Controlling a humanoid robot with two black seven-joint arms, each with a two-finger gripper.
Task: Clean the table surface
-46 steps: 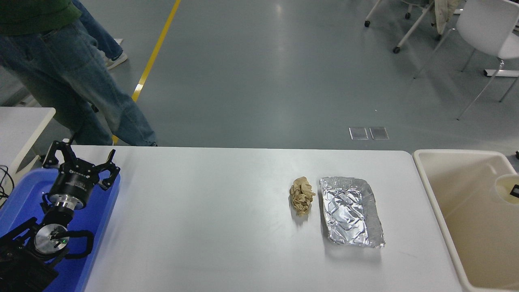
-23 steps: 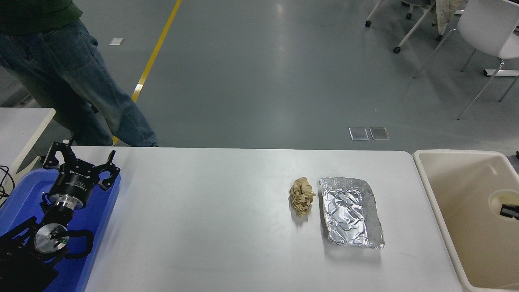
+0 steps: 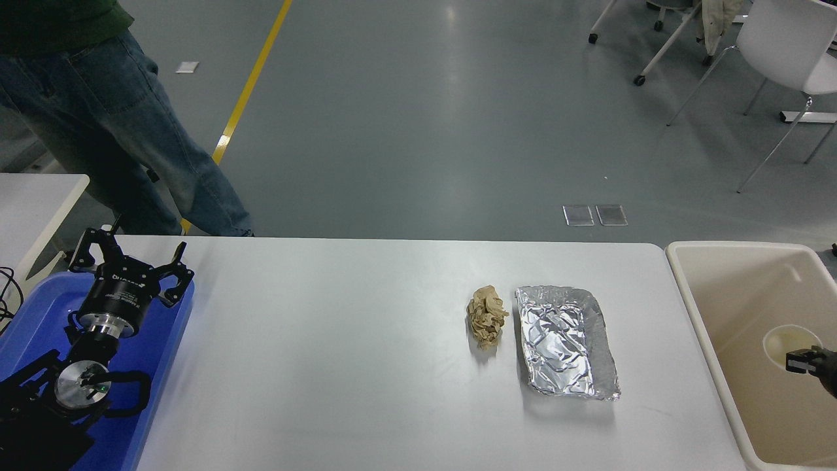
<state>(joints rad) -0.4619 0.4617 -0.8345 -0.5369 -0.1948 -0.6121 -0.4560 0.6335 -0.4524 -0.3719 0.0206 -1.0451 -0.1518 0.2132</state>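
Note:
The white table surface (image 3: 327, 340) fills the middle of the head view. A crumpled brown paper ball (image 3: 487, 316) lies on it right of centre, with a crinkled foil tray (image 3: 565, 341) just to its right, close but apart. My right gripper (image 3: 805, 361) only just shows at the right edge, over the beige bin (image 3: 693, 301), its tip on the rim of a pale round cup (image 3: 785, 341). My left gripper (image 3: 129, 254) is parked at the lower left over the blue tray (image 3: 157, 366), fingers spread and empty.
A person in jeans (image 3: 111, 118) stands at the table's far left corner. A smaller white table (image 3: 39, 196) is at the left edge. White chairs (image 3: 785, 46) stand on the grey floor at the back right.
The right gripper tip and the pale cup have moved together toward me and to the left inside the bin. A second person's leg, behind the first person, has gone from view. The left arm has not moved.

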